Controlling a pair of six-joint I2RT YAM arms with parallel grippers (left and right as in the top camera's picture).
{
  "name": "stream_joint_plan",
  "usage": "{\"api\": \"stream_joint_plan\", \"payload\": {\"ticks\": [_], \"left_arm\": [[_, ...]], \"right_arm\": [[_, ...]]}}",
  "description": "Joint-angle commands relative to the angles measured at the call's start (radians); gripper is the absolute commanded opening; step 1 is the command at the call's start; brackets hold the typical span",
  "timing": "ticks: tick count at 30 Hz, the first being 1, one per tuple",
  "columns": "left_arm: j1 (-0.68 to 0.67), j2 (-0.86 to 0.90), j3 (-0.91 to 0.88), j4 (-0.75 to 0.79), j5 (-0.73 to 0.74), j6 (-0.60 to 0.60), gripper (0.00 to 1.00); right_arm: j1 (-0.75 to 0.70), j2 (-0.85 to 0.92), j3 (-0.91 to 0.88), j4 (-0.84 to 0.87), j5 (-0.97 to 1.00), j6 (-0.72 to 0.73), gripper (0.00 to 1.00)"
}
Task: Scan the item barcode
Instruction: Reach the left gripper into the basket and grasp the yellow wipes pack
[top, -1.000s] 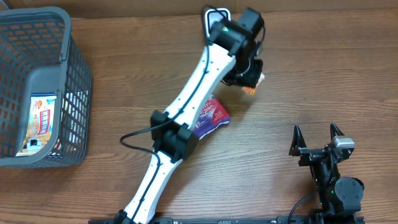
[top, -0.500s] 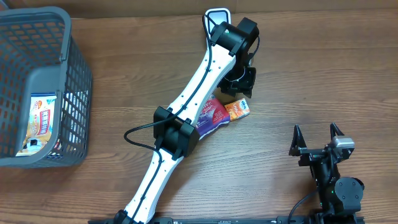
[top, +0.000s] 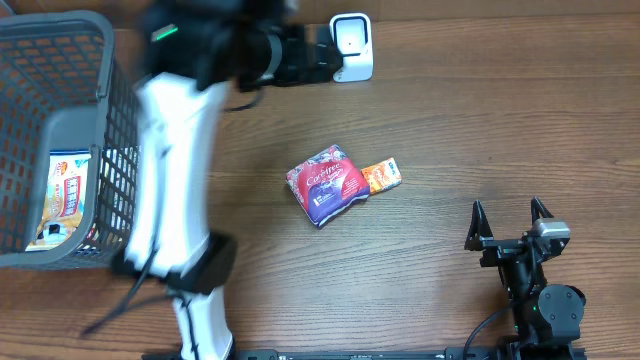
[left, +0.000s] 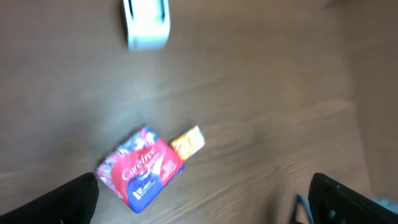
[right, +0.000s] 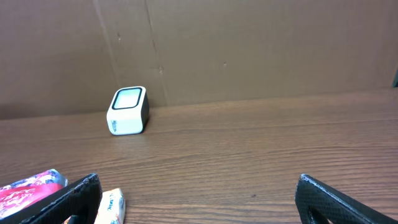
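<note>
A small orange packet (top: 381, 176) lies flat on the wooden table, touching the right side of a red and purple packet (top: 327, 183). The white barcode scanner (top: 352, 40) stands at the table's far edge. My left gripper (top: 312, 62) is blurred, high above the table just left of the scanner. In the left wrist view it (left: 202, 208) is open and holds nothing, with the red packet (left: 142, 169), orange packet (left: 188, 141) and scanner (left: 146, 22) far below. My right gripper (top: 510, 215) rests open at the front right, facing the scanner (right: 127, 110).
A grey plastic basket (top: 90, 125) stands at the left edge with a flat printed packet (top: 68, 195) inside. The left arm's white links (top: 165, 180) stretch along the basket's right side. A brown wall rises behind the scanner.
The left gripper opened and let go of the orange packet, which now lies beside the red packet. The left arm swung left toward the basket. The right arm stayed still.
</note>
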Motion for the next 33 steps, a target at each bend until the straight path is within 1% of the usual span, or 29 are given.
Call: {"api": "stream_joint_plan", "payload": {"ticks": [1, 2, 3, 8, 13, 14, 17, 18, 23, 26, 33], "left_arm": [[0.037, -0.132, 0.011, -0.007, 0.012, 0.067, 1.00], [0.066, -0.168, 0.011, -0.007, 0.009, 0.082, 1.00], [0.124, -0.224, 0.011, -0.007, -0.017, 0.094, 1.00], [0.352, -0.353, 0.008, -0.007, -0.126, 0.094, 1.00], [0.669, -0.431, -0.020, -0.007, -0.220, 0.114, 1.00], [0.744, -0.436, -0.025, -0.007, -0.220, 0.126, 1.00], [0.904, -0.428, -0.053, -0.007, -0.144, 0.116, 1.00], [0.947, -0.418, -0.064, -0.007, -0.139, 0.115, 1.00], [1.056, -0.344, -0.122, -0.006, -0.144, 0.063, 1.00], [1.096, -0.249, -0.155, -0.006, -0.144, 0.062, 1.00], [1.112, -0.084, -0.164, -0.007, -0.181, 0.045, 1.00]], "right_arm": [[0.001, -0.007, -0.010, 0.006, 0.010, -0.001, 1.00], [0.001, -0.007, -0.010, 0.006, 0.010, -0.001, 1.00], [0.001, -0.007, -0.010, 0.006, 0.010, -0.001, 1.00], [0.001, -0.007, -0.010, 0.006, 0.010, -0.001, 1.00], [0.001, -0.007, -0.010, 0.006, 0.010, -0.001, 1.00], [0.001, -0.007, -0.010, 0.006, 0.010, -0.001, 1.00], [0.001, -0.007, -0.010, 0.006, 0.010, -0.001, 1.00], [0.001, -0.007, -0.010, 0.006, 0.010, -0.001, 1.00], [0.001, -0.007, -0.010, 0.006, 0.010, -0.001, 1.00], [0.001, -0.007, -0.010, 0.006, 0.010, -0.001, 1.00], [0.001, -0.007, -0.010, 0.006, 0.010, -0.001, 1.00]]}}
